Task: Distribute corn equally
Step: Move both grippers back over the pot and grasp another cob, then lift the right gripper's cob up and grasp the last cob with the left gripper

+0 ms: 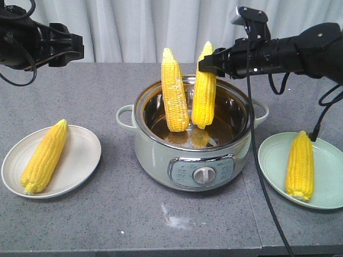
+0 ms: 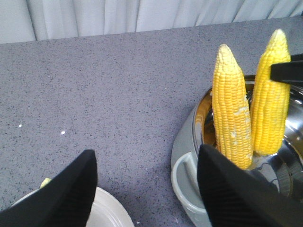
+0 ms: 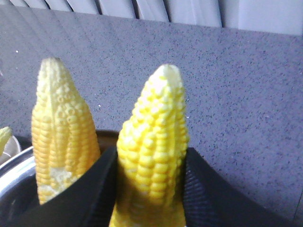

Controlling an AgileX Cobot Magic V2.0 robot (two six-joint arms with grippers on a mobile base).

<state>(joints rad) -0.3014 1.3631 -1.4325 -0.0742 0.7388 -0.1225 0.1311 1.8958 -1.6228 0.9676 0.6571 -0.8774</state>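
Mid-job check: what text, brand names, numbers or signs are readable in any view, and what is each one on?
No text can be read in any view.
Pot control panel: tiny marks around the knob, too small and blurred to read.
Corn, white plate, green plate, table: no lettering visible.

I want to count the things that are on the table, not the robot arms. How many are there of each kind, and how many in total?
corn cobs: 4 (two standing in the pot, one lying on each plate)
plates: 2 (the white plate and the green plate)
pot: 1
total: 7
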